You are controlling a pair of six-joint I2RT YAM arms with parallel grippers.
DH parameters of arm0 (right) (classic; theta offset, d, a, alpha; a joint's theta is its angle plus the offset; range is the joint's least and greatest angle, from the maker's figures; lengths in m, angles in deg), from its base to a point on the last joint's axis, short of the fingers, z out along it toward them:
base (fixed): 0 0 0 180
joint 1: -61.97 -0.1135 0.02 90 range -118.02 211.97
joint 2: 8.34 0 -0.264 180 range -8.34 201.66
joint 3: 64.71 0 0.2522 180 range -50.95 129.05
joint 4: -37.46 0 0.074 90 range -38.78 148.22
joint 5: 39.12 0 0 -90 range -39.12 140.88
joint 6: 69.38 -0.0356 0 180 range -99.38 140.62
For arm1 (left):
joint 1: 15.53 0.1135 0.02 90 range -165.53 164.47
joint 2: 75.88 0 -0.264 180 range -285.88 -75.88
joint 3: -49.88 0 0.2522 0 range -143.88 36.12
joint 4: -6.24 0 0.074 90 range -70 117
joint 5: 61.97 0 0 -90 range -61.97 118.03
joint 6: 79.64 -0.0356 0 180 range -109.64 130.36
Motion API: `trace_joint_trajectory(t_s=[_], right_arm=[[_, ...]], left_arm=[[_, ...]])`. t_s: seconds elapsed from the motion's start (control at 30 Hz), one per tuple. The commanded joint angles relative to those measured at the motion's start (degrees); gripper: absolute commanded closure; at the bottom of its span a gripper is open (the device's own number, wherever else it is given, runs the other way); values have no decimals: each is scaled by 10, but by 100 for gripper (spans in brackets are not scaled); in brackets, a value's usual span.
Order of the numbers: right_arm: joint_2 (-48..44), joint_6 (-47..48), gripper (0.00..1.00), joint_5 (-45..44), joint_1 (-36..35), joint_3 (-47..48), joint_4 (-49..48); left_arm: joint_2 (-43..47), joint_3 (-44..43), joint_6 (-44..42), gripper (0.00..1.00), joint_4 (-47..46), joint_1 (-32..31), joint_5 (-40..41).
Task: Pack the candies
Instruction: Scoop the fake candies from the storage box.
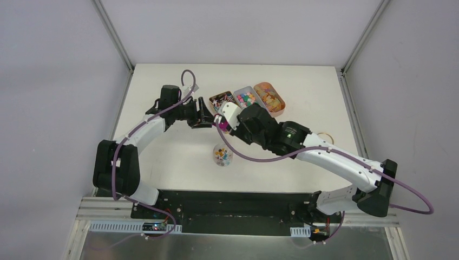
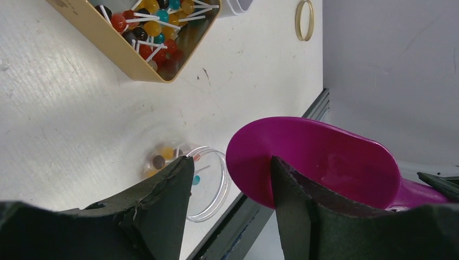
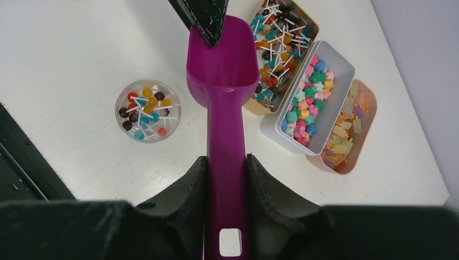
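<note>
The candies lie in three trays at the back: stick sweets in a tan tray (image 3: 279, 40) (image 2: 151, 32), pink, green and blue lumps in a white tray (image 3: 306, 103), and yellow pieces in a peach tray (image 3: 346, 130). A clear round dish (image 3: 147, 111) (image 1: 222, 155) holds several stick sweets. My right gripper (image 3: 227, 162) is shut on the handle of the magenta scoop (image 3: 223, 65), whose bowl looks empty. My left gripper (image 2: 230, 173) is open, with one finger at the scoop's bowl (image 2: 325, 157) and the other behind the dish (image 2: 211, 187).
A thin gold ring (image 2: 304, 20) (image 1: 325, 136) lies on the white table just behind the right forearm. The table's near edge with a black rail (image 1: 233, 200) is just past the dish. Both arms cross over the table's middle.
</note>
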Motion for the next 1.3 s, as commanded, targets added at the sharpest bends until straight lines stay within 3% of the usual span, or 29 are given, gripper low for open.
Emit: trace_joint_trajectory(t_s=[0.0, 0.23, 0.5, 0.57, 0.6, 1.07, 1.17, 1.27], right_arm=[[-51, -18, 100, 41, 45, -16, -127], [-40, -38, 100, 46, 71, -28, -136], [17, -73, 100, 48, 112, 11, -71], [36, -77, 100, 46, 125, 27, -56], [47, -80, 100, 46, 130, 35, -49], [231, -126, 100, 18, 163, 212, 104], [258, -129, 100, 18, 163, 239, 121], [278, -128, 100, 29, 163, 259, 131]], left_arm=[[-11, -18, 10, 45, -17, -6, 21], [-1, -57, -5, 32, 7, 1, 61], [21, -140, -66, 19, 105, 10, 209], [34, -146, -73, 4, 115, 11, 238], [42, -146, -76, 1, 118, 12, 252], [116, -85, -111, 1, 148, 13, 437], [93, -107, -89, 1, 150, 26, 423], [46, -155, -58, 7, 144, 48, 379]])
